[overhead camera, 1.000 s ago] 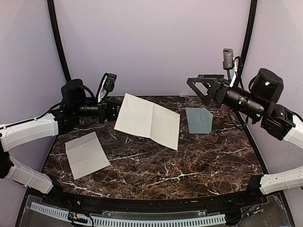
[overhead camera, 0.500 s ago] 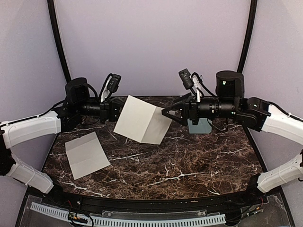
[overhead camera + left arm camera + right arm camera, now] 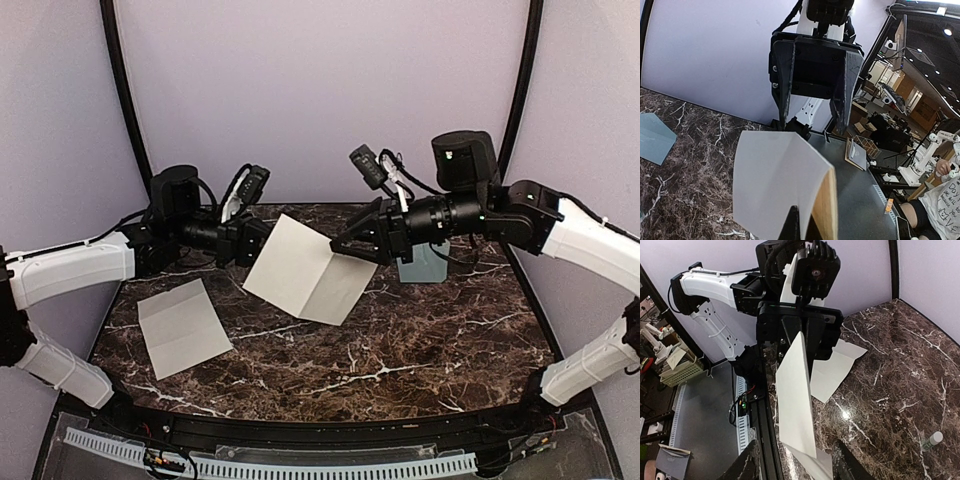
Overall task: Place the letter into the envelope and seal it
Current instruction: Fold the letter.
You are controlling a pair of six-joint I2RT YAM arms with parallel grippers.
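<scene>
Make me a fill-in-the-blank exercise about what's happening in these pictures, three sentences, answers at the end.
The left fingers hold the folded ___ off the table. The right fingers are spread around the letter's free edge, partly hiding the ___ lying behind them. A loose pale sheet lies on the table's ___ side.
Missing words: letter; envelope; left.

Folded letter [image 3: 300, 282] aloft; left jaws grip one edge, right jaws closing on the opposite one.

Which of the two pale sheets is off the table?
The creased letter in the middle, gripped by the left hand; the other sheet lies flat front-left.
</scene>
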